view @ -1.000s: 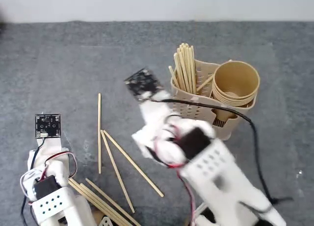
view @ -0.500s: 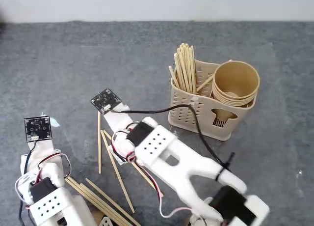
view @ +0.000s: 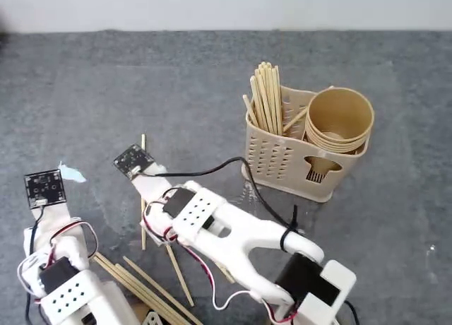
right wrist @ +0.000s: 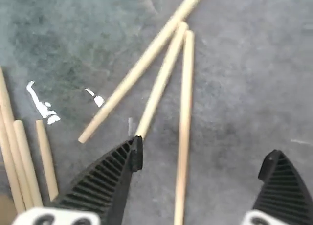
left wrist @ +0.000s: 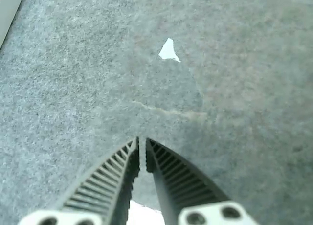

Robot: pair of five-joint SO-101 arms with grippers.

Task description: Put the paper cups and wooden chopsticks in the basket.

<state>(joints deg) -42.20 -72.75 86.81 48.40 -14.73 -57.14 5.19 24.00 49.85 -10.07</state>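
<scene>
The right gripper (right wrist: 204,154) hangs wide open; one chopstick (right wrist: 185,102) lies between its fingers, nearer one finger than the other, and a second chopstick (right wrist: 160,88) ends right at that finger's tip. Closing here could, I judge, catch both, or the tip could land on the second one and flick it aside; an off-centre pinch may let the stick swivel. The left gripper (left wrist: 142,149) is closed on nothing above the bare mat (left wrist: 234,88). The basket (view: 279,162), well away from both pairs of fingers, already holds paper cups (view: 340,116)
</scene>
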